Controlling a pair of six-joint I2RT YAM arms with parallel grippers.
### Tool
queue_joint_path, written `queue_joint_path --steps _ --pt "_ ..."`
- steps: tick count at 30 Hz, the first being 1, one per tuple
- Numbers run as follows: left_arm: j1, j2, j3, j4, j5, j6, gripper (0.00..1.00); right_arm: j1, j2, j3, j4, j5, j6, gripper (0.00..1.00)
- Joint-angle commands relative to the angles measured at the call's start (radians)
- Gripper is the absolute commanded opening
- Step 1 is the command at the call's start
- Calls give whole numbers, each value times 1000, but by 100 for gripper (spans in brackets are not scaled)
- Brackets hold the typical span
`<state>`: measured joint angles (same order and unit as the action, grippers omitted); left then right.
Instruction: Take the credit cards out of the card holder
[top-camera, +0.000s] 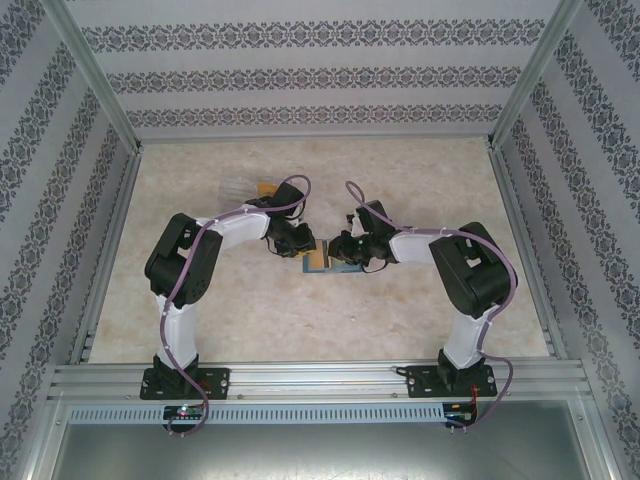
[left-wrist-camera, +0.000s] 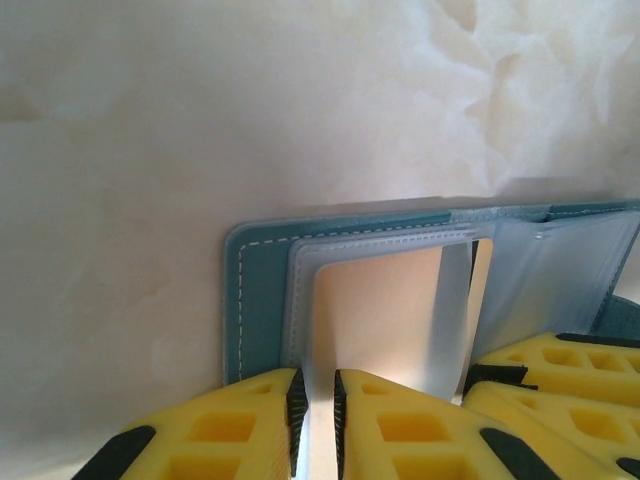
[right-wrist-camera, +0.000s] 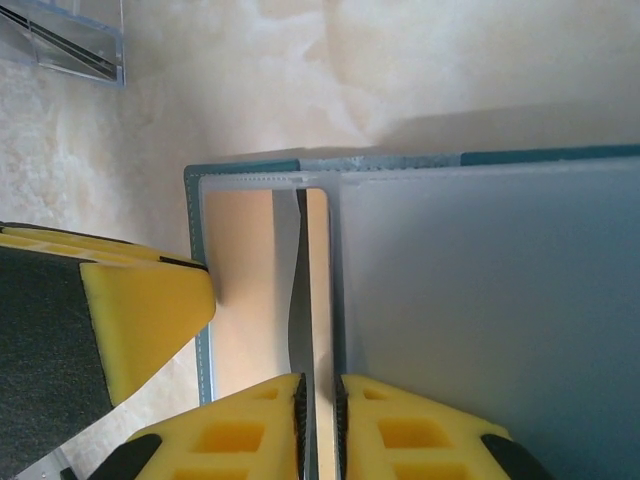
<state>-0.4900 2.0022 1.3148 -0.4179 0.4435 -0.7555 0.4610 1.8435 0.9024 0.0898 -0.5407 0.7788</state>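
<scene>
- One orange card (top-camera: 265, 188) lies loose on the table (top-camera: 400, 330), beyond the holder and a bit to its left, behind the left arm. I count that one as out.
- A clear plastic box (right-wrist-camera: 62, 42) also sits on the table beyond the holder. It is likely for the removed cards, but I can't confirm that.
- Card holder (top-camera: 322, 262) is mid-table between the two arms, lying open with its clear pockets facing up.
- At least one orange-toned card (left-wrist-camera: 380, 310) sits inside a pocket on the holder's left half, so the job isn't finished.
- The right half shows only a frosted sheet (right-wrist-camera: 480, 320); can't tell whether cards are behind it.
- Left gripper (left-wrist-camera: 318, 385): jaws pinched nearly together on the near edge of a clear sleeve (left-wrist-camera: 300, 300). It looks like it is pinning the holder down.
- Right gripper (right-wrist-camera: 318, 385): jaws close together around a thin edge (right-wrist-camera: 318, 300) near the fold. It could be a card or a sleeve leaf, can't tell. How firm the grip is isn't clear either.
- My estimate is roughly midway: some cards out, at least one to go.
- Next: slide the pocketed card out toward the near side while the other arm holds the holder flat.
</scene>
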Motion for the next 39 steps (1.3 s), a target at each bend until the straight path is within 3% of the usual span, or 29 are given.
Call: queue_joint_path --steps 1,10,23,28,39 --pt "-5 36 -41 -44 -26 18 20 8 35 24 -39 -3 -24 20" --pt "-7 43 -69 -20 -14 10 19 13 65 43 -19 -50 -21 20" --pt "-6 48 -111 35 22 -13 19 3 43 44 47 -125 -18 10" --pt "-5 33 -113 35 14 -10 20 -1 28 39 29 -112 -28 0" --pt "-1 -41 -54 32 53 56 40 -50 -53 -42 18 -58 -49 0"
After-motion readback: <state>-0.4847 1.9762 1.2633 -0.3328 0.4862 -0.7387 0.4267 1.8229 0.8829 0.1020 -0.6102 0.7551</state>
